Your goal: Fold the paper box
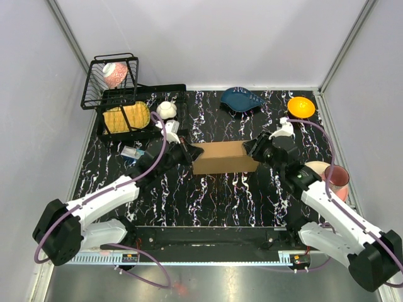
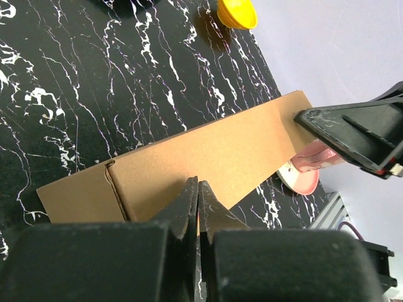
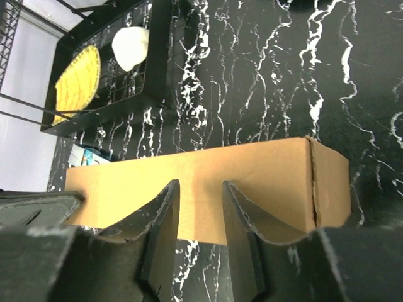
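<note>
**Brown cardboard sits between the two grippers at mid-table**

Brown and unprinted, the paper box (image 1: 225,157) lies in the middle of the overhead frame on the black, white-veined table (image 1: 208,201). It is a closed rectangular block with its long side running left to right. A flap seam shows at one end in each wrist view.

The left gripper (image 1: 186,151) meets the box at its left end in the overhead view. In the left wrist view its fingers (image 2: 184,211) are pressed together with only a thin line between them, and their tips sit over the middle of the box's long face. No cardboard shows between them.

The right gripper (image 1: 253,150) is at the box's right end. In the right wrist view its fingers (image 3: 165,211) are spread apart in front of the long face, with bare cardboard showing in the gap. In the left wrist view this gripper appears at the right of the frame, against the far end of the box.

At the upper left of the overhead frame stands a wire basket (image 1: 94,78). Just below it is a black rack (image 1: 151,131) holding a yellow ribbed item (image 1: 126,117). A blue dish (image 1: 242,99) lies at the top centre, and an orange bowl (image 1: 301,107) at the upper right. A pink cup (image 1: 339,178) rests on a plate (image 1: 315,167) at the right edge, well apart from the box.
</note>
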Action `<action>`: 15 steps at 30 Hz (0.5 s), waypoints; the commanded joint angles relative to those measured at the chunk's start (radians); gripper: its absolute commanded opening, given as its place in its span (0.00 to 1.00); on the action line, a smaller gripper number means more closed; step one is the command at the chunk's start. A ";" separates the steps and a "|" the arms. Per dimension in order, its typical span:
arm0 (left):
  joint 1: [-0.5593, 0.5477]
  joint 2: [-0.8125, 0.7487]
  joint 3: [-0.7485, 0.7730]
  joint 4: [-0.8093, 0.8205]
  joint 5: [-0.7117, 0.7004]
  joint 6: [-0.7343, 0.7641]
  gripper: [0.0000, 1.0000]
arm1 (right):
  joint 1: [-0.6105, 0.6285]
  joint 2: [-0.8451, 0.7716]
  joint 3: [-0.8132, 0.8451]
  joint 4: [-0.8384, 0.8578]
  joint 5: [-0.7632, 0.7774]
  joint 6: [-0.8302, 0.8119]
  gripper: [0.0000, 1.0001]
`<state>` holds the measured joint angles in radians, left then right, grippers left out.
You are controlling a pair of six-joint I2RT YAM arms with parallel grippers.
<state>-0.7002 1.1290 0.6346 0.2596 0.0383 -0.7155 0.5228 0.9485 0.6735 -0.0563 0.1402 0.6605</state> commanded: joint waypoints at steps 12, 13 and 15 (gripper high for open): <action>-0.071 -0.135 -0.165 -0.224 -0.146 0.123 0.00 | 0.008 -0.114 0.100 -0.527 0.058 -0.088 0.40; -0.071 -0.144 -0.180 -0.229 -0.152 0.116 0.00 | 0.009 -0.122 0.059 -0.533 0.050 -0.079 0.40; -0.074 -0.167 -0.214 -0.227 -0.158 0.103 0.00 | 0.009 -0.123 0.023 -0.533 0.023 -0.064 0.38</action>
<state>-0.7784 0.9722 0.5175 0.2409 -0.0162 -0.6472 0.5308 0.8257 0.7853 -0.4664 0.1787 0.6006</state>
